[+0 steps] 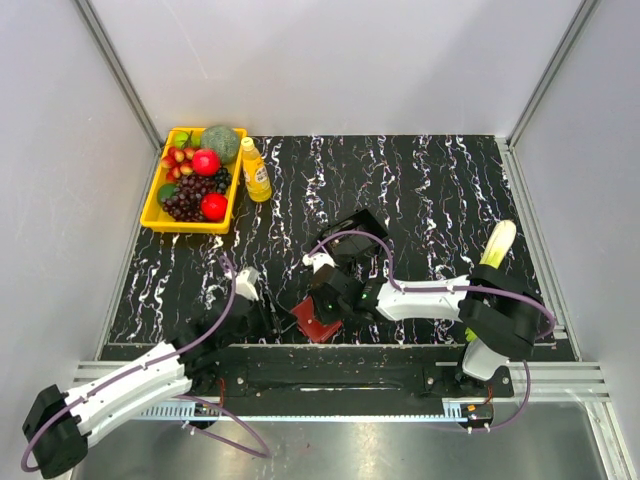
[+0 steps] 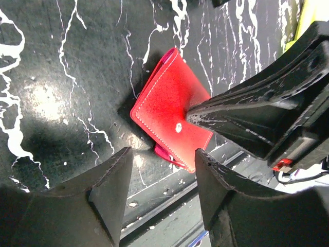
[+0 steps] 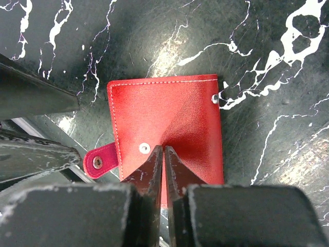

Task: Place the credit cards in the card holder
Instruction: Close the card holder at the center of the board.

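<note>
The card holder (image 1: pixel 312 325) is a red wallet lying folded at the table's near edge, its snap strap undone; it also shows in the left wrist view (image 2: pixel 172 110) and the right wrist view (image 3: pixel 164 113). My right gripper (image 3: pixel 163 149) is shut, and its tips press down on the wallet's top panel, denting it; it also shows in the top view (image 1: pixel 325 300). My left gripper (image 2: pixel 163 154) is open and empty, just left of the wallet and low over the table edge. No credit cards are in view.
A yellow tray (image 1: pixel 153 214) of fruit and a yellow bottle (image 1: pixel 256 170) stand at the back left. A black box-like camera housing sits on the right gripper. A pale green vegetable (image 1: pixel 498 244) lies at the right. A metal rail (image 1: pixel 330 385) runs along the near edge.
</note>
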Robot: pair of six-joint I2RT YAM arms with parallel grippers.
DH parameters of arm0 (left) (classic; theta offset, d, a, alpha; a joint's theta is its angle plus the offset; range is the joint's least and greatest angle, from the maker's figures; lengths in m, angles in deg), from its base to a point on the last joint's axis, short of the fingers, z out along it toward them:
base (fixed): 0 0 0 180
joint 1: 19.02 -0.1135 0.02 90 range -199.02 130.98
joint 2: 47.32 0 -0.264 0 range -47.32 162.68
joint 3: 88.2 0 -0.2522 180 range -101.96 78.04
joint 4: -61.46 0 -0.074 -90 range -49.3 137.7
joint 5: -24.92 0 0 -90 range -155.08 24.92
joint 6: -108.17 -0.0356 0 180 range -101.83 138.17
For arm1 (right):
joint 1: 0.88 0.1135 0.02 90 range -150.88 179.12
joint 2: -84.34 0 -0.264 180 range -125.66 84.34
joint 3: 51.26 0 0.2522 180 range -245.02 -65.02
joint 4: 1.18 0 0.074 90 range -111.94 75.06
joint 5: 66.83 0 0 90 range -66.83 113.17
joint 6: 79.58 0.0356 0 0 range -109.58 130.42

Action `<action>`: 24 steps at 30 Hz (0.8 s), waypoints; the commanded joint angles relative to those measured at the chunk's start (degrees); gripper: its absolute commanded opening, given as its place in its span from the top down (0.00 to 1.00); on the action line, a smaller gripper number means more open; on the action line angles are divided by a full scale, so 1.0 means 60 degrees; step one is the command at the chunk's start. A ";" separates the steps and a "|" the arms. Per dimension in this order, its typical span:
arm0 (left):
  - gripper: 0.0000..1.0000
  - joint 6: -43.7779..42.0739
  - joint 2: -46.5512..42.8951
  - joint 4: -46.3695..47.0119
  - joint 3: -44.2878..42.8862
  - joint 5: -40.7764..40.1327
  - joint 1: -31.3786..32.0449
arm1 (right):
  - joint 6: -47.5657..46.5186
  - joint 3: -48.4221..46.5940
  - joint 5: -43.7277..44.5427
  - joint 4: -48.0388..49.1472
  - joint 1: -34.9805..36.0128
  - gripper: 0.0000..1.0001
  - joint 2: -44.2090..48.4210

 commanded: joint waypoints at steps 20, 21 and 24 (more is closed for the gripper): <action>0.69 0.1112 0.1949 0.2284 -0.0089 0.0256 0.0440 | 0.0482 0.0753 0.0533 0.0097 0.0004 0.90 0.0120; 0.71 0.1069 0.2066 0.2284 -0.0133 0.0300 0.0440 | 0.0482 0.0782 0.0533 0.0111 0.0004 0.90 0.0149; 0.75 0.0995 0.2359 0.2285 -0.0279 0.0561 0.0440 | 0.0482 0.0797 0.0591 0.0112 0.0004 0.90 0.0150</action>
